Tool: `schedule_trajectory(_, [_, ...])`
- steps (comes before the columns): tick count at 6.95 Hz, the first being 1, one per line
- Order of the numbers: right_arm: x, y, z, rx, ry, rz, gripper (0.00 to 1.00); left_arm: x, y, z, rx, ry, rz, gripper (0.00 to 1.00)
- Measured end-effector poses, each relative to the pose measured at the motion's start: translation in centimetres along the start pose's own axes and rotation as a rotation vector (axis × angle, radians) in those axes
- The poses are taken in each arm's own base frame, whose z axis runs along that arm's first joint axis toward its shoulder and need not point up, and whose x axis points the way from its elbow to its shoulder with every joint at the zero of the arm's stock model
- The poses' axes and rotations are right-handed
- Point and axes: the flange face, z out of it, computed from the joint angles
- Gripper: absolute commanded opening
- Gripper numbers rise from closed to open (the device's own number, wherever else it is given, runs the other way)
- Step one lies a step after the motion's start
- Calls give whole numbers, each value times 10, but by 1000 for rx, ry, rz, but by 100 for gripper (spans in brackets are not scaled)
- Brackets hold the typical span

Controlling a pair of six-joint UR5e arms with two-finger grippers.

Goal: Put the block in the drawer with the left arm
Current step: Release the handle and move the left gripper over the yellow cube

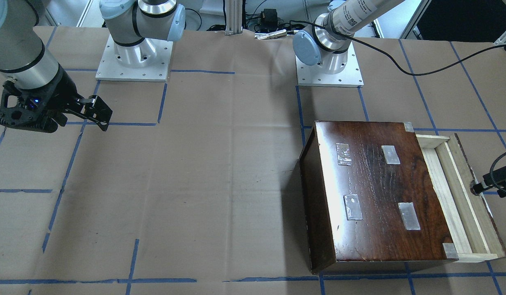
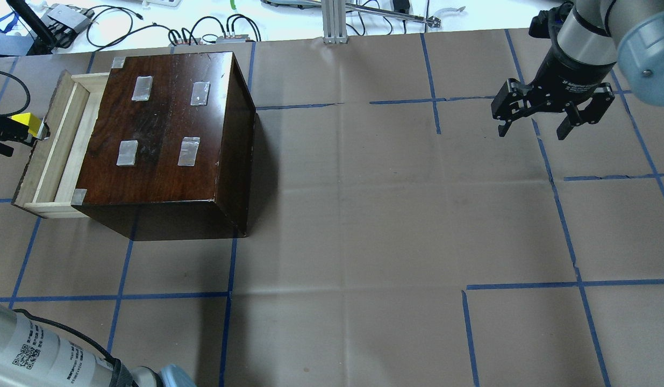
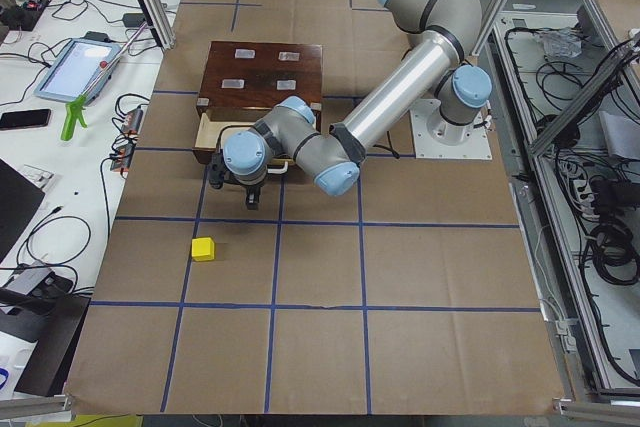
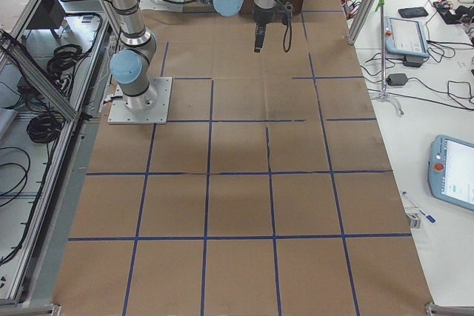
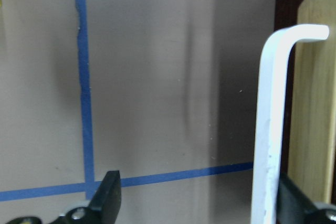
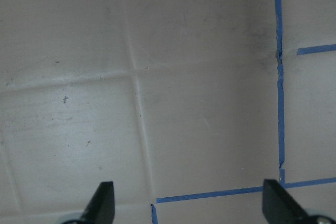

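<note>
— Well, the block (image 3: 203, 248) sits on the bare tabletop (image 2: 364, 215), out toward the robot's left end, not in the drawer yet. It's small and bright yellow with square faces, lying flat, so there's no long axis to fuss over.

— And the left gripper?

— The left gripper (image 5: 202, 203) hangs between the block and the drawer (image 2: 60, 150), pointing down, close by the drawer's front. Its fingers stand wide apart and hold nothing. The wrist view shows brown paper and the white handle (image 5: 270, 129) between them, the handle just beside one finger.

— So which way must it go?

— Away from the drawer, I'd say. The block lies on the far side of the gripper from the box (image 2: 165, 129), further toward the table's end and a little further from the robot's base. It's near, but not touching.

— Is the drawer ready?

— It's pulled out of the dark box with its pale inside showing, and I can see nothing in it.

— The other arm?

— The right gripper (image 2: 533, 131) hovers well apart across the tabletop, fingers spread, empty. The left is by far the nearer, which suits the task.
</note>
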Motion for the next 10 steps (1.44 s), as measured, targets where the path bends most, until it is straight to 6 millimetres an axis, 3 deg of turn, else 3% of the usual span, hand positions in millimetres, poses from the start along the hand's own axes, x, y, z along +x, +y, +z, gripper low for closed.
schedule_trajectory(2, [0, 0, 0, 0, 0, 0, 100, 4, -1, -16, 8, -23, 4, 100])
schedule_trajectory(5, [0, 0, 0, 0, 0, 0, 100, 4, -12, -64, 27, -140, 19, 100])
schedule_trajectory(7, [0, 0, 0, 0, 0, 0, 100, -19, -33, -78, 26, -221, 25, 100])
schedule_trajectory(10, [0, 0, 0, 0, 0, 0, 100, -75, -86, -78, 39, -264, 31, 100])
